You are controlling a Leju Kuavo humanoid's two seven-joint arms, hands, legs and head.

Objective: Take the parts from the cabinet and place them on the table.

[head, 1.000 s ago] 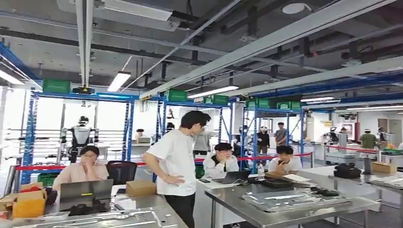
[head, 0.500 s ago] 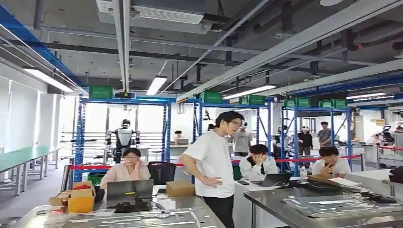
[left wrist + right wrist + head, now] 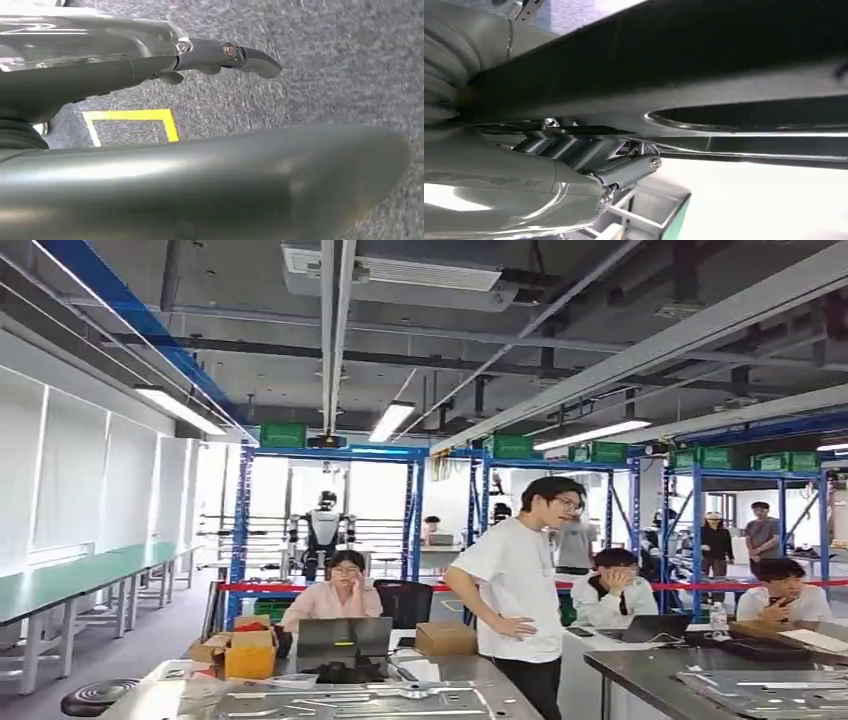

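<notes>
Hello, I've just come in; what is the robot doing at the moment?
The robot's right hand seems to grip a dark flat part with a long slot in it. Its left hand hangs empty over the grey floor, fingers straight. Ahead is a steel table bearing metal plates; a person in white stands beside it.

We see tall blue steel racks [image 3: 415, 515] carrying green plastic crates [image 3: 282, 434], a red barrier tape [image 3: 262, 586], a yellow cardboard box [image 3: 250, 655] on the near shiny grey metal table [image 3: 470, 676], and yellow floor tape [image 3: 131, 116] on speckled grey carpet [image 3: 325, 75].
</notes>
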